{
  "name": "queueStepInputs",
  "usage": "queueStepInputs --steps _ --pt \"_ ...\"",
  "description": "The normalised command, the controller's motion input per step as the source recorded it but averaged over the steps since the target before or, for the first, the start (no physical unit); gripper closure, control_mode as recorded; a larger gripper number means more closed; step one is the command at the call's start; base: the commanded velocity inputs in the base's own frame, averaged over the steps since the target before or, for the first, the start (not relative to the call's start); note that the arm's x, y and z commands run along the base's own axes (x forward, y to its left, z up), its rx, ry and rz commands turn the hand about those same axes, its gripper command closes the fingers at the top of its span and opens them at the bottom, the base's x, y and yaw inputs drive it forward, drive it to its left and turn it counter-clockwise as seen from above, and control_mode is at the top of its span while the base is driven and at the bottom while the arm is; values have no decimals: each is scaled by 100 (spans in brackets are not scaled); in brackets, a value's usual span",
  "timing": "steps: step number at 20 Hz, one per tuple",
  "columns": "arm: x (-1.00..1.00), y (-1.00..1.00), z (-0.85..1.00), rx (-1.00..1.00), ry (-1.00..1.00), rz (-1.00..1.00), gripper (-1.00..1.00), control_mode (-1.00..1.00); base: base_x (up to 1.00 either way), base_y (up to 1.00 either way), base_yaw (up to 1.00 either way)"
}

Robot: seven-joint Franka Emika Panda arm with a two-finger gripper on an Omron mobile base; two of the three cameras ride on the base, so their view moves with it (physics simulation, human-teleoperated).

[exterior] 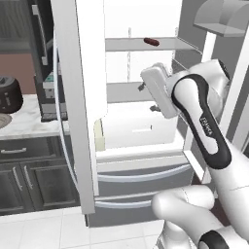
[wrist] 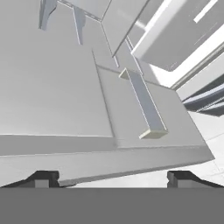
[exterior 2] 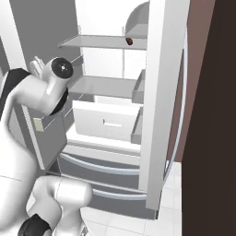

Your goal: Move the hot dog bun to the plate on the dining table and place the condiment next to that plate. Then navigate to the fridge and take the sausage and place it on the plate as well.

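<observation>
The fridge [exterior: 141,121] stands open in front of me. The sausage [exterior: 151,42], dark red and short, lies on the top shelf toward the right; from the right base view the sausage [exterior 2: 130,41] shows at that shelf's end, just left of the right door. My gripper [exterior: 148,97] hangs in front of the middle shelf, below and a little left of the sausage. In the hand view the gripper [wrist: 111,178] is open with nothing between its fingertips [wrist: 41,178], and it looks at a door's inner wall. The hot dog bun, condiment, plate and dining table are out of view.
The left fridge door [exterior: 80,97] swings out beside the hand and the right door [exterior 2: 163,101] stands open too. A white crisper drawer [exterior 2: 108,120] sits under the middle shelf, above the freezer drawers [exterior: 141,180]. A counter [exterior: 29,124] with a dark appliance [exterior: 9,95] lies left.
</observation>
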Motion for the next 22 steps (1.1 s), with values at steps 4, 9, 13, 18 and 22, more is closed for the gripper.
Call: queueStepInputs --steps 4,9,13,18,22 --pt "-77 -60 0 -20 -1 0 -100 -100 0 0 0" --pt "-98 -43 8 -28 0 -3 -100 -100 0 0 0" --pt "-100 -33 4 -30 0 -8 -100 -100 0 0 0" --pt "-88 -39 0 -33 -9 -3 -100 -100 0 0 0" --pt "-31 -27 0 -38 -8 0 -100 -100 0 0 0"
